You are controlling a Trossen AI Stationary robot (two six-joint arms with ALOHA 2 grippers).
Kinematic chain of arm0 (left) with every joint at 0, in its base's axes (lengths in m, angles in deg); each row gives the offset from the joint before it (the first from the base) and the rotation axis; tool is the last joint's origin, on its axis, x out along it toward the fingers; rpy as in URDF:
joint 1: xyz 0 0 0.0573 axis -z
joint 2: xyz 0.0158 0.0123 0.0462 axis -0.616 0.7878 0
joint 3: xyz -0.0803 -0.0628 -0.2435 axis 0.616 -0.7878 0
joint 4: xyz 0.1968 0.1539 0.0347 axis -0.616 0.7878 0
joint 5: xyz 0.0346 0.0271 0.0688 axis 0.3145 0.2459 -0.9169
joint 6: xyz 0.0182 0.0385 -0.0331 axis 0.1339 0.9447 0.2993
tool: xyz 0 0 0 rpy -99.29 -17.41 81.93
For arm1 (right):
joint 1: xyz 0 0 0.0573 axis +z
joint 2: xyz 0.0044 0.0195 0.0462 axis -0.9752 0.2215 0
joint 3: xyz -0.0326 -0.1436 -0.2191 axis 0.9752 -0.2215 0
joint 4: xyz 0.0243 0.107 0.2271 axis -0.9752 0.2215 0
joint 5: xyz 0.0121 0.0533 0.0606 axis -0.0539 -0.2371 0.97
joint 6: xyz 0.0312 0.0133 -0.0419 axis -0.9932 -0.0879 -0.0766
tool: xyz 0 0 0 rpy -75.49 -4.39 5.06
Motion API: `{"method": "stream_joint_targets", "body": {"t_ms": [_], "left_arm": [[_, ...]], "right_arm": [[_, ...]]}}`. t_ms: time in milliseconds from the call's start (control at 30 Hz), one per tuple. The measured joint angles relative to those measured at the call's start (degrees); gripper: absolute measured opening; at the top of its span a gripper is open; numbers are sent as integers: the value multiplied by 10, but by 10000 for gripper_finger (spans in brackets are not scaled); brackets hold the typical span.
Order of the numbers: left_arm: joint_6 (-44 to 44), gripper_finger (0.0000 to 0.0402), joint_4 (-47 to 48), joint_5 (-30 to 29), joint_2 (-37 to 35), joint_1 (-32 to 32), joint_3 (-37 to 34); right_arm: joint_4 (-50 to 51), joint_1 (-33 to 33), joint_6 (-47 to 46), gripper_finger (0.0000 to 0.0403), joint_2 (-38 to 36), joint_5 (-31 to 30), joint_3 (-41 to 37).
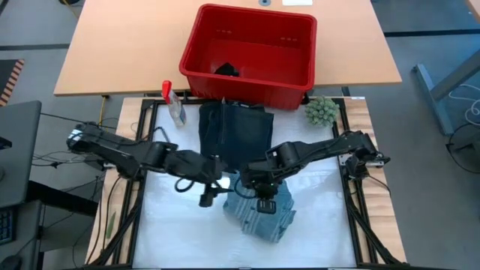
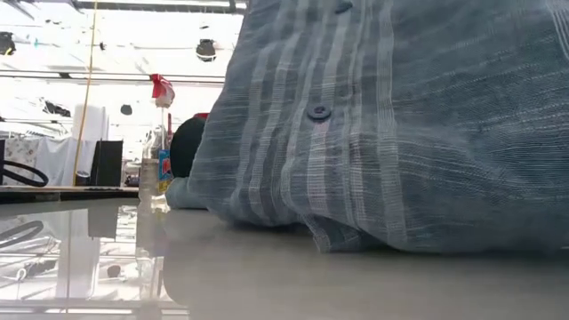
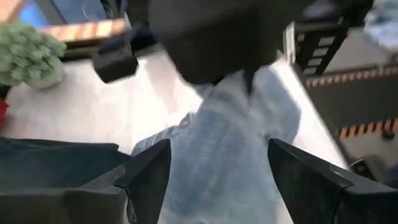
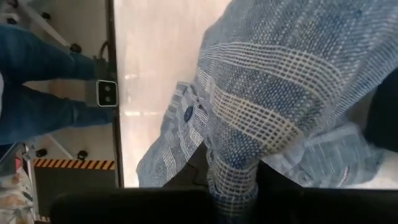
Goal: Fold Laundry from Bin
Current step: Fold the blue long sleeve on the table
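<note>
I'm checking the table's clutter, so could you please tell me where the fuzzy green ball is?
In the high view, the green ball sits on the table's right side, just beside the red bin's near right corner.

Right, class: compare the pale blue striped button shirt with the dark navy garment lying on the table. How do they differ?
The pale blue striped button shirt hangs from the right gripper; the dark navy garment lies spread flat. The shirt is near the table's front, under the right gripper, which is shut on it; the navy garment lies beside the red plastic bin, untouched. Both are soft cloth.
</note>
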Motion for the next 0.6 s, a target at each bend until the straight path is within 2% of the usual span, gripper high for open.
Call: {"method": "stream_joint_targets", "body": {"t_ms": [267,433,600], "left_arm": [[41,257,-8,30,74,-17,36],[30,254,17,130,88,-19,35],[12,213,16,117,86,-25,36]], "right_arm": [[-5,12,7,43,1,0,0],[8,14,8,43,1,0,0],[7,13,9,43,1,0,0]]}}
